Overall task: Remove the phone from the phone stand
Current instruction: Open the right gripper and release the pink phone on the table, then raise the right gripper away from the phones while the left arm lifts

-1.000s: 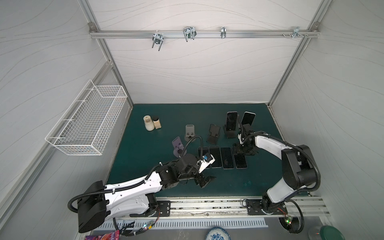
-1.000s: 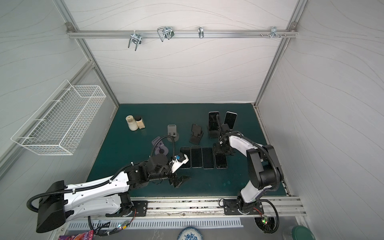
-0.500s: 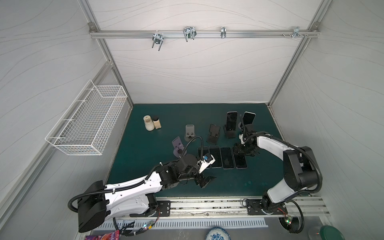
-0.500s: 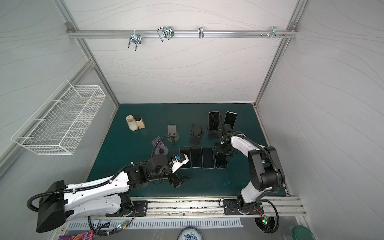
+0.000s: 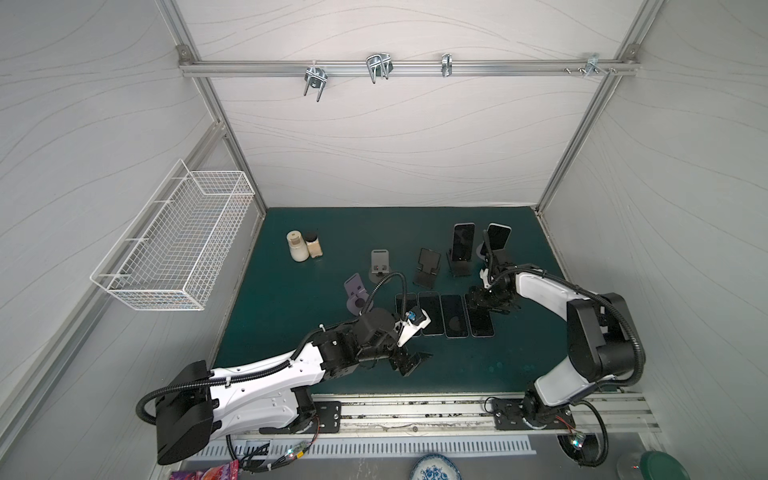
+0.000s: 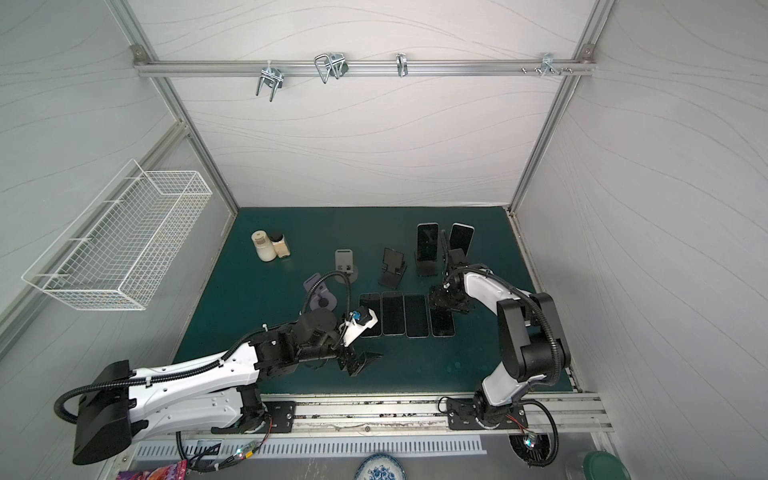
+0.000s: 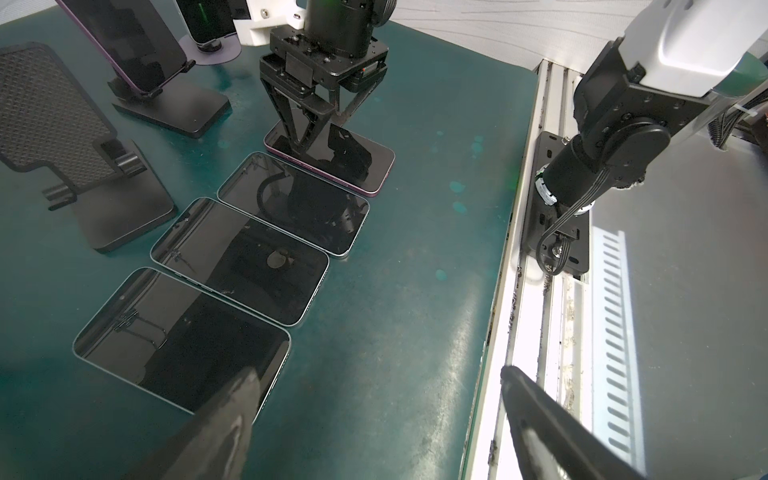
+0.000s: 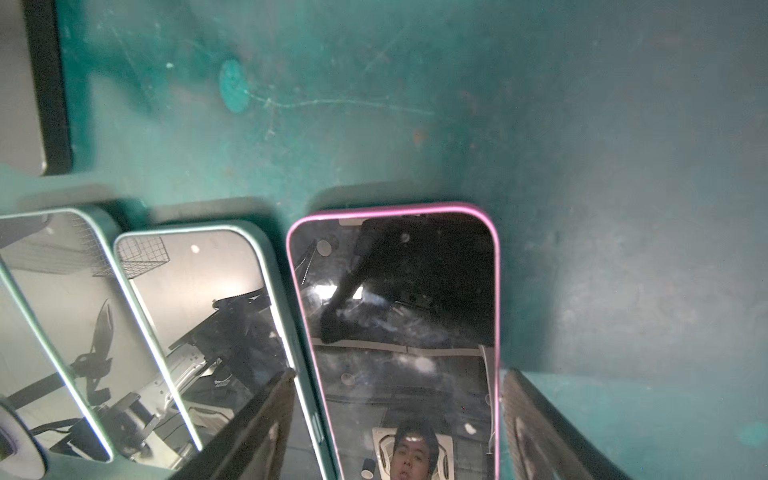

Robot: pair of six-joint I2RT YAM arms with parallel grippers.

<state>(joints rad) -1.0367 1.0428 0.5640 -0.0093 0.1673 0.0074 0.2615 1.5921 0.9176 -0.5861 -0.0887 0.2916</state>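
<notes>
1. Four phones lie flat, side by side, in a row on the teal mat [image 5: 291, 332]. At the back right, two more stand propped: a dark phone [image 5: 462, 241] in a black stand [image 5: 459, 270], and just beside it a pale-edged phone [image 5: 498, 236] whose stand is mostly hidden.
2. The right gripper [image 5: 485, 303] sits low over the back end of the pink-edged phone [image 8: 395, 291], the rightmost in the row. Its fingers straddle the phone's width. Whether they pinch it or merely flank it cannot be told.
3. The left gripper [image 7: 376, 374] hovers near the front edge, spread wide and empty.
4. From the right gripper, the propped phones lie toward the back wall, close by. Their long axes point up and lean back. The right arm is much nearer, so an upward lift likely falls to it.
</notes>
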